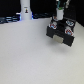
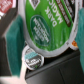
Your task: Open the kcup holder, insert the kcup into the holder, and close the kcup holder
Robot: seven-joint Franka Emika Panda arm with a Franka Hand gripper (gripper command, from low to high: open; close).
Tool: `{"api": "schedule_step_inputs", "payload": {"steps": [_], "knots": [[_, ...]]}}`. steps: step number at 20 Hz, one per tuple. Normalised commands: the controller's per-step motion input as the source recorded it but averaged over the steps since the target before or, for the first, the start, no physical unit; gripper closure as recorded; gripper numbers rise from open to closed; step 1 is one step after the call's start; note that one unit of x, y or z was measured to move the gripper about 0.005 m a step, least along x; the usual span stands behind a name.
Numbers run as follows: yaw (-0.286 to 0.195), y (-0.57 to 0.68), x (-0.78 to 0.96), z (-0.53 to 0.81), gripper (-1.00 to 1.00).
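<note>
The kcup holder (image 1: 61, 33) is a black boxy unit on the white table, at the exterior view's right. My gripper (image 1: 60, 14) hangs just above it. In the wrist view my gripper (image 2: 47, 37) is shut on the kcup (image 2: 46, 22). The kcup's green lid fills the frame between the teal fingers (image 2: 16, 31). Below it lies the black holder (image 2: 57, 70), where another pod with a grey-and-white lid (image 2: 32, 59) sits in a round slot. I cannot tell how far the drawer stands out.
Red-and-white pods (image 1: 54, 23) sit on top of the black box. A tall white bottle-shaped object (image 1: 25, 10) stands at the back, toward the exterior view's left. The white table (image 1: 25, 55) stretches in front.
</note>
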Motion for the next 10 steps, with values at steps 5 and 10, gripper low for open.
{"api": "schedule_step_inputs", "payload": {"steps": [5,10], "knots": [[0.070,0.41,0.44,-0.02,1.00],[0.010,0.14,0.45,0.00,1.00]]}}
